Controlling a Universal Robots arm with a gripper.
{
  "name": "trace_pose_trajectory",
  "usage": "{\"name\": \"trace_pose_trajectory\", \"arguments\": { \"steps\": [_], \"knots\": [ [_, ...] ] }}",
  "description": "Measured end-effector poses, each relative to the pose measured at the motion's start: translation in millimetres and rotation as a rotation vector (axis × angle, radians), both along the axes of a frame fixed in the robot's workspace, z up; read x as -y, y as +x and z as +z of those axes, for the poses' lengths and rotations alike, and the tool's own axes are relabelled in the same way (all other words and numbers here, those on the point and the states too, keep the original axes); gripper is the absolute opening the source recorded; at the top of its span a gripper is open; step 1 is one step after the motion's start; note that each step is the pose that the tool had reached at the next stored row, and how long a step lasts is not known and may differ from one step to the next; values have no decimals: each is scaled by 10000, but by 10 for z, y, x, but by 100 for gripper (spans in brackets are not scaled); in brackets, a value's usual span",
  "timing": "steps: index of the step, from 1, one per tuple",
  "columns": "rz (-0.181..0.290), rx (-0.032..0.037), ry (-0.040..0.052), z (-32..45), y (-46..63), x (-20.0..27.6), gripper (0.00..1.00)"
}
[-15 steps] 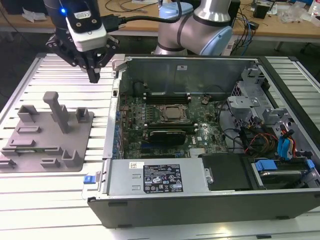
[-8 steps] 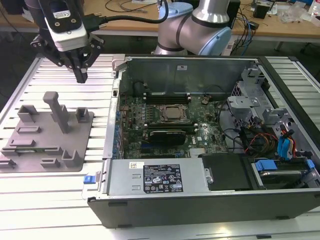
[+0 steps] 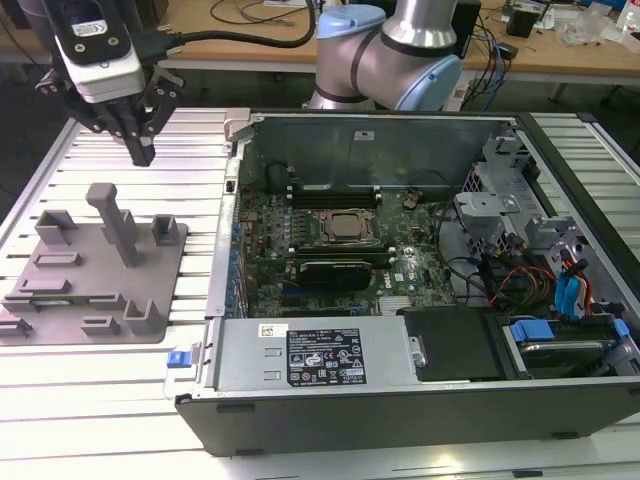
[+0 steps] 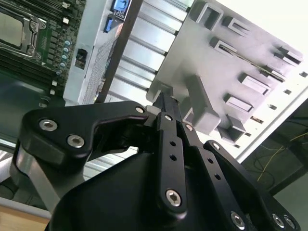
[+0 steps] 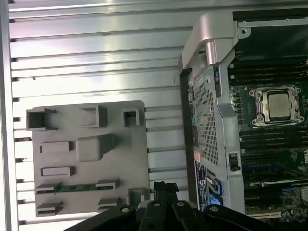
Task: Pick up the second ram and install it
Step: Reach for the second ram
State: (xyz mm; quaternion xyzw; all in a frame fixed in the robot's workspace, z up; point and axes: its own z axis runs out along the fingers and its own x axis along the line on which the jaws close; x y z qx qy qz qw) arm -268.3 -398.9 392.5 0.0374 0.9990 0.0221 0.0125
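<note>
A big open computer box is sitting at the exterior view's right. A grey plate with little blocks is lying beside it, at the exterior view's left. The gripper is hanging in the air near the plate's edge, its fingers pinched together and holding nothing. The green memory stick is resting between two small blocks on the plate.

No words or numbers can be read. In the exterior view, a black sticker with tiny white print sits on the side of the silver box inside the computer. A small white sticker with black marks sits just beside it.
</note>
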Motion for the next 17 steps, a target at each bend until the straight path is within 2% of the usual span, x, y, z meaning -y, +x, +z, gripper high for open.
{"name": "trace_pose_trajectory", "arguments": {
  "steps": [5,10,13,17],
  "knots": [
    [-1,3,0,-3,-151,0,8],
    [-2,4,0,-10,-368,0,8],
    [0,4,0,-12,-458,0,8],
    [-2,4,0,-16,-647,0,8]
  ]
}}
